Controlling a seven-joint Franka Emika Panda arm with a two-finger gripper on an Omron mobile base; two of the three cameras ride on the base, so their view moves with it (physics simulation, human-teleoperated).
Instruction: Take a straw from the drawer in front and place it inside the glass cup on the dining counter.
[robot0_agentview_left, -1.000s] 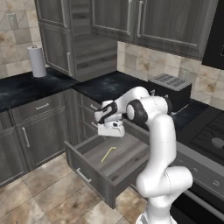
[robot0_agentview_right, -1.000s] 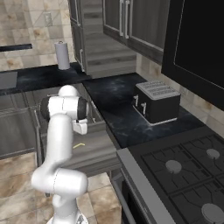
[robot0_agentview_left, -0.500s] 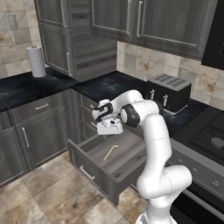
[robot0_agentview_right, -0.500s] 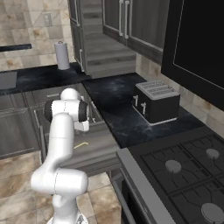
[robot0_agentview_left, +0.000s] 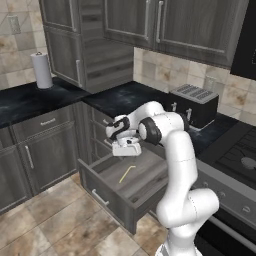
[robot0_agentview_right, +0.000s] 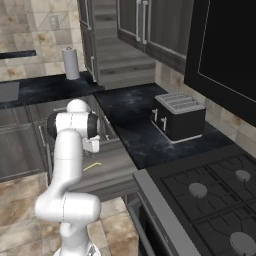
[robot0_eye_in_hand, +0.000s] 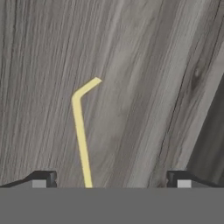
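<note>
Closest to you, the drawer (robot0_agentview_left: 112, 187) stands pulled out toward the base, its front with the silver bar handle (robot0_agentview_left: 100, 198) facing the floor tiles. That leaves its woodgrain bottom bare to a reach from above.

Your end effector (robot0_agentview_left: 126, 154) hangs just over the open drawer, pointing down, its fingers (robot0_eye_in_hand: 41, 179) spread wide with nothing between them. In the hand view the two tips sit far apart at the bottom edge, and the straw (robot0_eye_in_hand: 82, 131) runs up between them, nearer the left-hand tip. I judge you are lined up for the pick but not yet down on it.

The straw (robot0_agentview_left: 126, 173) lies flat on the drawer bottom, pale yellow, with a short bent tip. It sits below and slightly in front of the end effector, well apart from the drawer walls, so you have room to close on the long straight part. It is thin and lies flat on the wood, so you may need to come low before closing.

Farther back, the black marbled countertop (robot0_agentview_left: 125, 97) carries a dark toaster (robot0_agentview_left: 193, 104), and a paper towel roll (robot0_agentview_left: 41, 70) stands on the far left stretch. The stove (robot0_agentview_right: 215, 192) lies to the right.
</note>
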